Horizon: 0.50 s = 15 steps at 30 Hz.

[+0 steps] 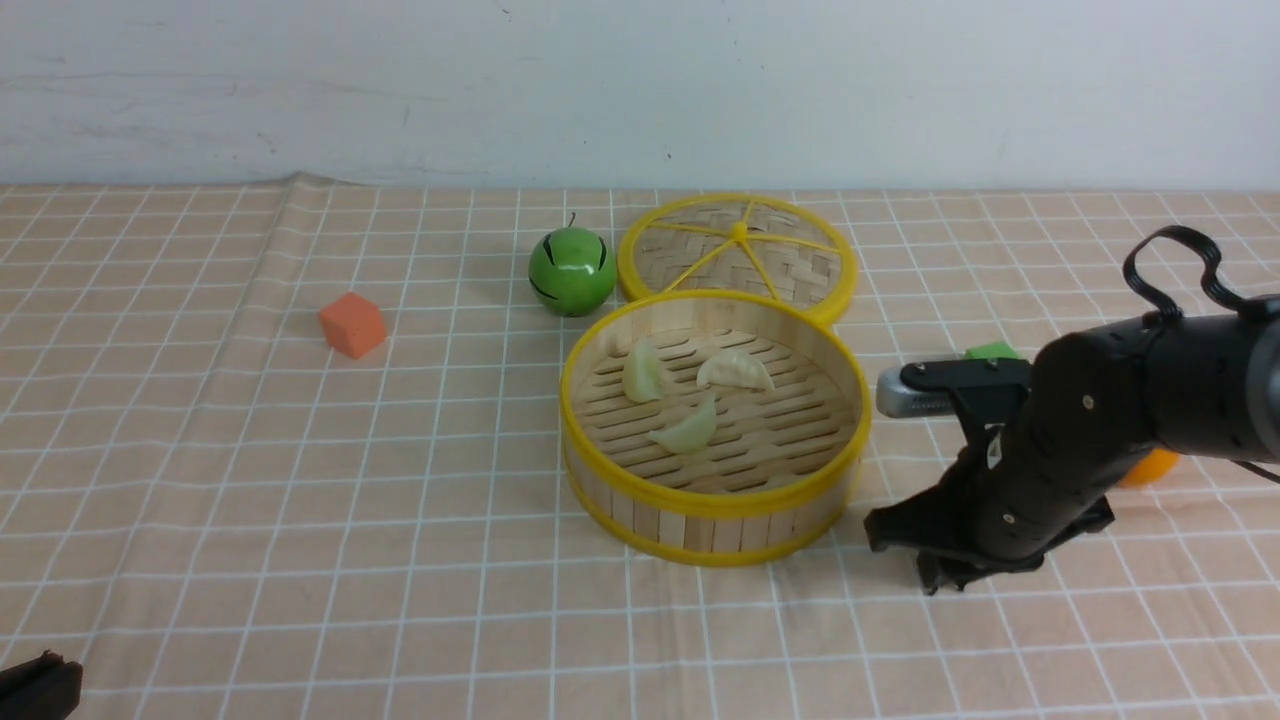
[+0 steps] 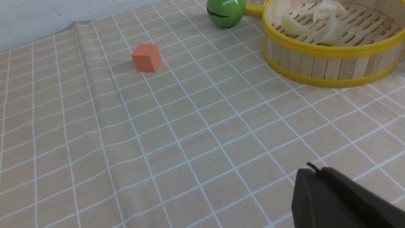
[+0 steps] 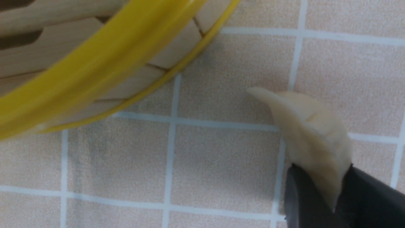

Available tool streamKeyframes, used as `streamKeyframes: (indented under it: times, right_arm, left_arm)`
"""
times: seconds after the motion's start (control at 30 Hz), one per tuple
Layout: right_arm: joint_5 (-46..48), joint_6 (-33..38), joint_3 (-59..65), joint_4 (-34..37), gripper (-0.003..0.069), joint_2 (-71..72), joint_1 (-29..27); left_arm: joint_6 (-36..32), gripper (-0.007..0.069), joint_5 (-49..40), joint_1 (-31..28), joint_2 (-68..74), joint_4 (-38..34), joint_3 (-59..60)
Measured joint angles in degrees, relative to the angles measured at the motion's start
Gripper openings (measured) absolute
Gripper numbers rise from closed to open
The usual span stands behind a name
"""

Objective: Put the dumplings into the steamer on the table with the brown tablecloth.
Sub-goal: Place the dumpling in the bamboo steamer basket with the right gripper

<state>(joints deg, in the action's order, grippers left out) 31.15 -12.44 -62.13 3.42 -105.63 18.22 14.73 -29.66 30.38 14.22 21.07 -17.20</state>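
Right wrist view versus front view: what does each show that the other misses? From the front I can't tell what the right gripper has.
Only the right wrist view shows a cream-white dumpling pinched in the right gripper, just outside the steamer wall. Only the front view shows three dumplings lying inside the steamer, plus the lid, green apple toy, orange cube and green cube. Both show the steamer's yellow rim, the right gripper and the brown tablecloth.
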Motion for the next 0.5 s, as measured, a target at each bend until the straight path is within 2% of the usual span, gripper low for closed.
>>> streamKeyframes:
  times: [0.23, 0.5]
  right_arm:
    - [5.1, 1.1, -2.7, -1.3, 0.0140, 0.1, 0.0]
    - [13.7, 8.0, -9.9, -3.4, 0.0140, 8.0, 0.0]
  left_arm:
    - [0.0, 0.0012, 0.1, 0.0, 0.0, 0.0, 0.0]
    - [0.0, 0.0016, 0.4, 0.0, 0.0, 0.0, 0.0]
